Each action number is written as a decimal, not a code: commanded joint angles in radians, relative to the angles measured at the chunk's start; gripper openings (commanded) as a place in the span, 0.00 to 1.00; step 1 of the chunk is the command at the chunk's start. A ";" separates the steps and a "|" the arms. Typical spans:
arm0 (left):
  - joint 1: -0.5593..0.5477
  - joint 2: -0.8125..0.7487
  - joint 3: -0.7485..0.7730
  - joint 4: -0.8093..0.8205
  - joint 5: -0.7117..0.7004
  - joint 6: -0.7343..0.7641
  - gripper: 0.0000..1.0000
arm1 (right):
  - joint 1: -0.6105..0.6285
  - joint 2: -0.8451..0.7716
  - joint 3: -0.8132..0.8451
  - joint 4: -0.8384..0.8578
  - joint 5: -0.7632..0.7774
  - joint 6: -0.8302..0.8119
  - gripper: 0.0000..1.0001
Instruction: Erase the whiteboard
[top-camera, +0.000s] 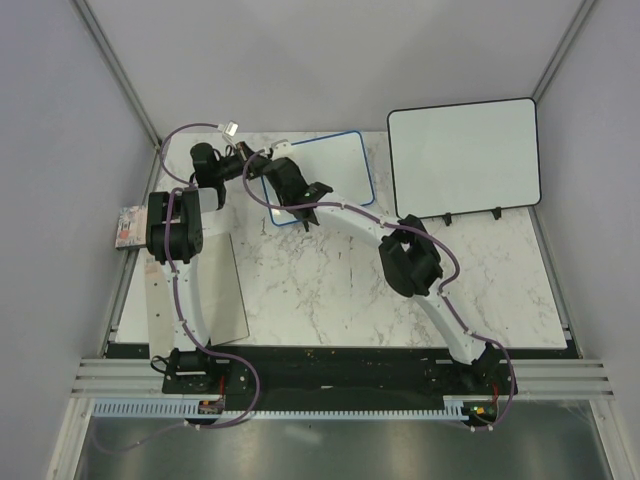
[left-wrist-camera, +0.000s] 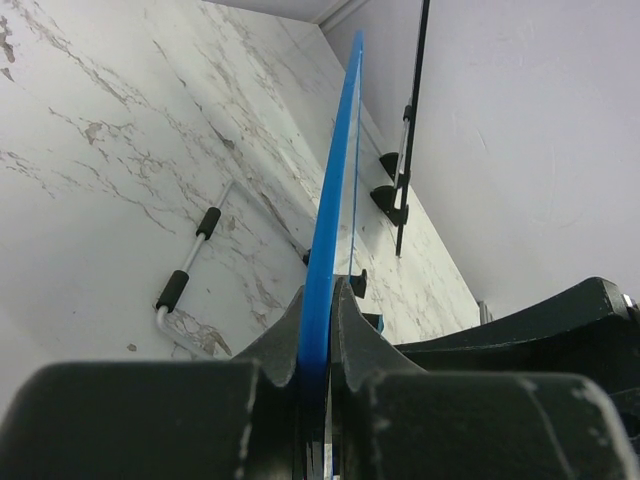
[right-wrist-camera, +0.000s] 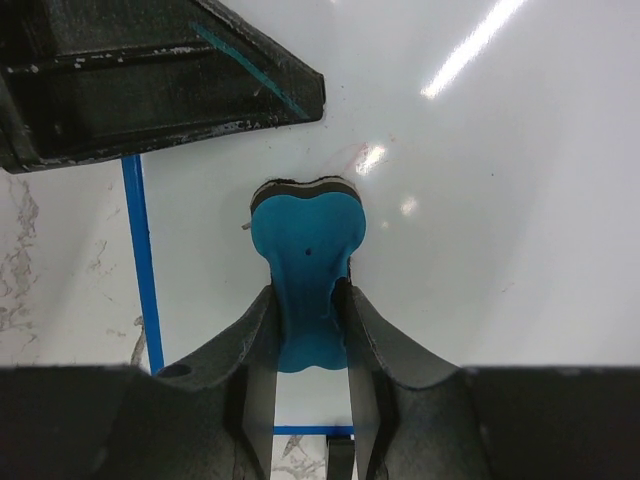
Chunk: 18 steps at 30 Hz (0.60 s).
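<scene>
The whiteboard (top-camera: 335, 165) with the thin blue frame lies tilted at the back middle of the marble table. My left gripper (top-camera: 260, 168) is shut on its left edge; in the left wrist view the blue frame (left-wrist-camera: 338, 160) runs edge-on between the jaws of that gripper (left-wrist-camera: 325, 300). My right gripper (top-camera: 298, 205) sits over the board's near left corner, shut on a blue eraser (right-wrist-camera: 308, 250) whose head presses on the white surface (right-wrist-camera: 490, 220). A faint red smear (right-wrist-camera: 358, 156) shows just beyond the eraser. The left gripper's finger (right-wrist-camera: 150, 70) looms at the top left of the right wrist view.
A larger black-framed whiteboard (top-camera: 463, 155) stands at the back right on small black feet (left-wrist-camera: 392, 200). A white sheet (top-camera: 200, 295) lies at the front left. A small patterned object (top-camera: 128, 228) sits at the left table edge. A metal bar with black grips (left-wrist-camera: 190, 268) lies under the board.
</scene>
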 joint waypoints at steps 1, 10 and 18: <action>-0.019 -0.002 -0.006 -0.044 -0.005 0.224 0.02 | -0.070 -0.009 -0.067 0.020 0.030 0.068 0.00; -0.019 -0.004 -0.006 -0.053 -0.004 0.235 0.02 | -0.104 -0.048 -0.084 0.100 0.039 0.094 0.00; -0.019 -0.005 -0.003 -0.064 -0.004 0.244 0.02 | -0.151 -0.040 -0.070 0.075 0.036 0.113 0.00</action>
